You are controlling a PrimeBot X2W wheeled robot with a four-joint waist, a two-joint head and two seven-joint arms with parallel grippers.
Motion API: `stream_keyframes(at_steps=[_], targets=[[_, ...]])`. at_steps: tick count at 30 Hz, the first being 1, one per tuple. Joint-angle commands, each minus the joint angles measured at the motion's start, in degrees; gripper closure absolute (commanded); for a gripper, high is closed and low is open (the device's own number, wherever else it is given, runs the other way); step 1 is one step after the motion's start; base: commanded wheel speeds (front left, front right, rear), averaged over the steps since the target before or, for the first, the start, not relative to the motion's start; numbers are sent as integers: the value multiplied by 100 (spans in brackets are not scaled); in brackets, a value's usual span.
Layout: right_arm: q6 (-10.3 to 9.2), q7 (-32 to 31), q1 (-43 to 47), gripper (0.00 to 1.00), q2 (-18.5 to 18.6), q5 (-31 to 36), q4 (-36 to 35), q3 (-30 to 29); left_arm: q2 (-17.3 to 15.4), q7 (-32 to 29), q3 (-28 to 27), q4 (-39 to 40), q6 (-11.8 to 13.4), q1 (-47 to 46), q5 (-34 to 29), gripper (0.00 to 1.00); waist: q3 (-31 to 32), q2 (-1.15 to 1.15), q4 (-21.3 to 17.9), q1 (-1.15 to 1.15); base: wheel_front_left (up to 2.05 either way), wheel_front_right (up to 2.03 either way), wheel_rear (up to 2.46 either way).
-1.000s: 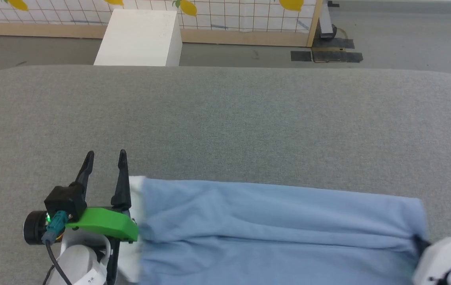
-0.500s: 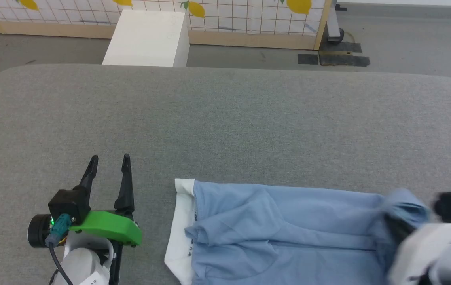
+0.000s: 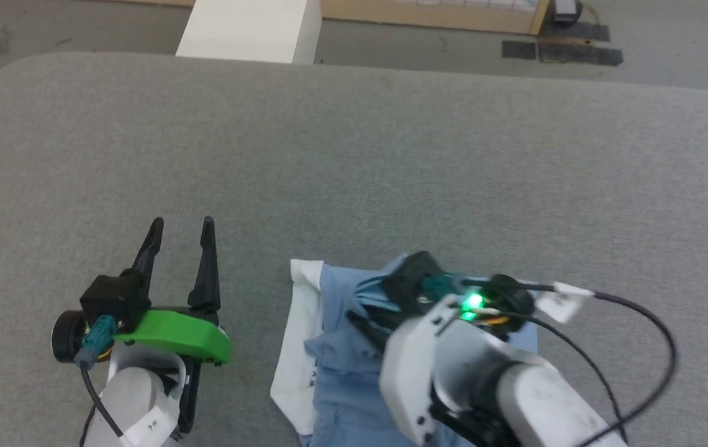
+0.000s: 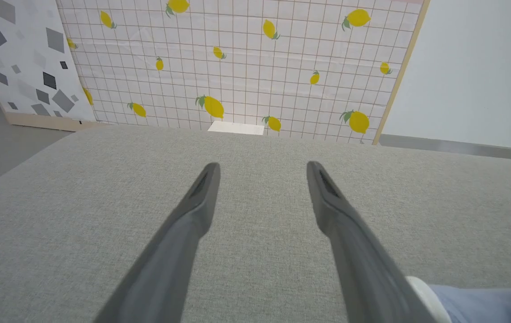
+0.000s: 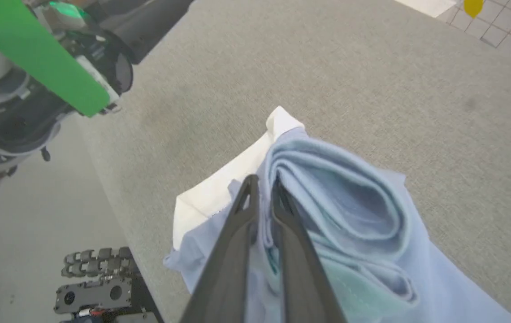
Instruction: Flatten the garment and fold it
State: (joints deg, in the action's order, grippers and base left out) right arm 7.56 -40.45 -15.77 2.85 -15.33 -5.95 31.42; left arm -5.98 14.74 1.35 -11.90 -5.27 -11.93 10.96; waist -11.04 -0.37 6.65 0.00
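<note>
Grey woven fabric covers the bench (image 3: 391, 155), broad and round-cornered, with the floor and a white box (image 3: 248, 28) beyond its far edge. Near the front edge lies the garment (image 3: 329, 379), light blue and bunched rather than flat. In the right wrist view one end is lifted and rolled over itself in several loose layers above the part lying on the bench. The right gripper (image 5: 263, 179) has its jaws pressed nearly together, pinching a fold of that blue cloth. To the left, apart from the shirt, the left gripper (image 3: 181, 221) hangs over bare bench with its jaws spread wide and nothing between them. Smallest is the white collar (image 3: 295, 354), at the garment's left end, on the side of the empty gripper.

Risks, as I judge them: the pinch takes a thin edge of a many-layered roll, so some layers could slide out and the fold land crooked. With nothing pinning the collar end, the whole shirt could drag across the bench. It also lies close to the front edge, where it could slip off
</note>
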Motion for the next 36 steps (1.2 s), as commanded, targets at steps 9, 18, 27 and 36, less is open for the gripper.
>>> stream_keyframes(at_steps=[9,18,27,36], targets=[[-8,837,-899,0,3,-738,1624,1052,101,26,-66,-77,-68,-126,-121,0,-161,37,215,0,0,0,0],[-8,2878,-556,0,3,-1408,959,450,138,26,-212,-148,-102,85,-167,0,219,37,-78,0,0,0,0],[-8,4528,991,0,3,-865,220,-2114,132,26,-258,-97,-128,309,-228,0,494,37,-325,0,0,0,0],[-8,3572,2031,0,3,-1340,943,-3009,131,26,-261,-64,-153,376,-232,0,534,37,-415,0,0,0,0]])
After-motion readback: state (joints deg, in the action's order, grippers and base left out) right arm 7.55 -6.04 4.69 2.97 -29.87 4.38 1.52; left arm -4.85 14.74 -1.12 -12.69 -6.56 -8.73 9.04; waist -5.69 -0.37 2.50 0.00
